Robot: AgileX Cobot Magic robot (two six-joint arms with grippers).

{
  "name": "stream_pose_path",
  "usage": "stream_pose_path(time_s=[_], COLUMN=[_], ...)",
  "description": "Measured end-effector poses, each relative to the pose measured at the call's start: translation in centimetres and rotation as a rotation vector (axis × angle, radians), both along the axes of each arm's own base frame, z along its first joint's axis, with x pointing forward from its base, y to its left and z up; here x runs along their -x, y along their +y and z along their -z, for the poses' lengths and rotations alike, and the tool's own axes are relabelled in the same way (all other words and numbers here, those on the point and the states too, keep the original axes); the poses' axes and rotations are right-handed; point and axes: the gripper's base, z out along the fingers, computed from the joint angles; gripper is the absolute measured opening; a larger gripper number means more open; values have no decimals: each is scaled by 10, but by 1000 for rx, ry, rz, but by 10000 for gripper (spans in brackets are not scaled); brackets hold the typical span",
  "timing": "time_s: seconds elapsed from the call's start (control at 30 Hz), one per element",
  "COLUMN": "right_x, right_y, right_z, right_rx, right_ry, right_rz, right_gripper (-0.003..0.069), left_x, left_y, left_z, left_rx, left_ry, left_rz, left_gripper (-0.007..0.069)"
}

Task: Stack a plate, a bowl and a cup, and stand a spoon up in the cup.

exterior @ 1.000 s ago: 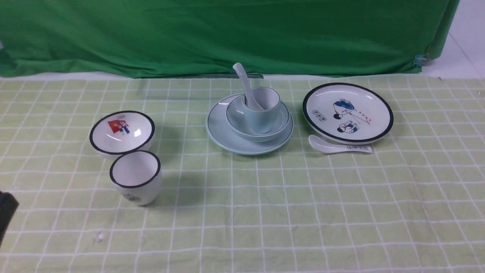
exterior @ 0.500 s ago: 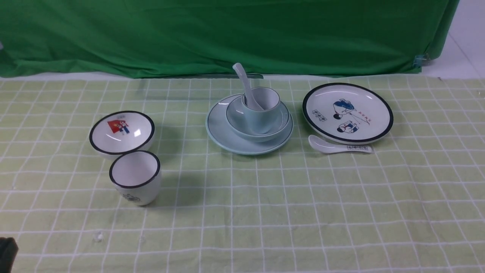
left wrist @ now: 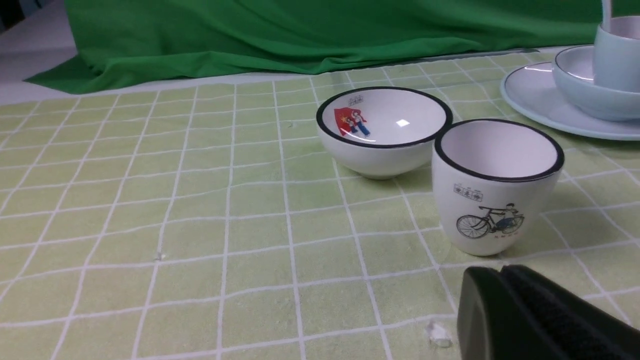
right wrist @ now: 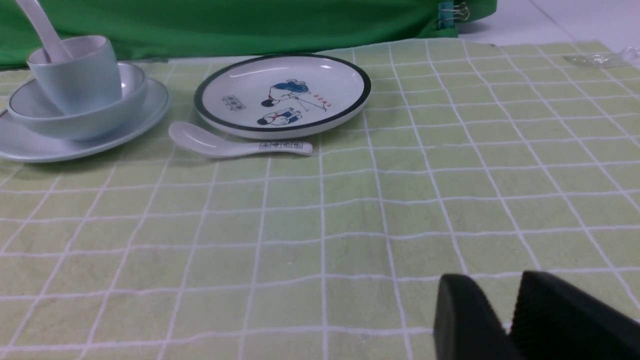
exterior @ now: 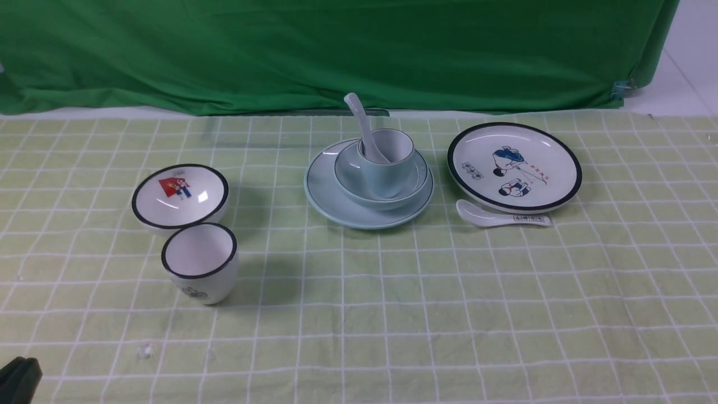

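Observation:
The pale blue-green plate (exterior: 331, 202) lies mid-table with the bowl (exterior: 350, 179) on it and the cup (exterior: 384, 174) in the bowl. A plain white spoon (exterior: 359, 118) stands in the cup, handle leaning up to the left. The left wrist view catches the plate (left wrist: 530, 95), bowl (left wrist: 575, 85) and cup (left wrist: 617, 55) at its edge. The right wrist view shows the same plate (right wrist: 30, 145), bowl (right wrist: 75, 125), cup (right wrist: 85, 75) and spoon (right wrist: 42, 30). My left gripper (exterior: 19, 379) (left wrist: 495, 270) sits shut and empty at the near left corner. Far from the stack, my right gripper (right wrist: 497, 277) is open over bare cloth.
A white black-rimmed bowl (exterior: 179, 193) and a black-rimmed white cup (exterior: 201, 261) stand at the left, close to my left gripper. At the right lie a cartoon plate (exterior: 513, 165) and a printed spoon (exterior: 499, 216). A green cloth (exterior: 336, 50) hangs behind.
In the front view my left gripper has dropped back toward the near left corner. The stack and the other dishes have not moved.

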Motion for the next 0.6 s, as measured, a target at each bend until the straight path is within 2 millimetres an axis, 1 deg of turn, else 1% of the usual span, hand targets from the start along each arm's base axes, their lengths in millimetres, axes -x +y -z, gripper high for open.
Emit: stream_pose_path(time_s=[0.4, 0.6], right_x=[0, 0], right_y=[0, 0], right_z=[0, 0], right_rx=[-7, -7], right_ry=[0, 0], right_rz=[1, 1], right_gripper=[234, 238], left_x=[0, 0], left_y=[-1, -1], left_z=[0, 0], left_rx=[-3, -4], left_ry=[1, 1], left_rz=[25, 25], left_gripper=[-31, -31])
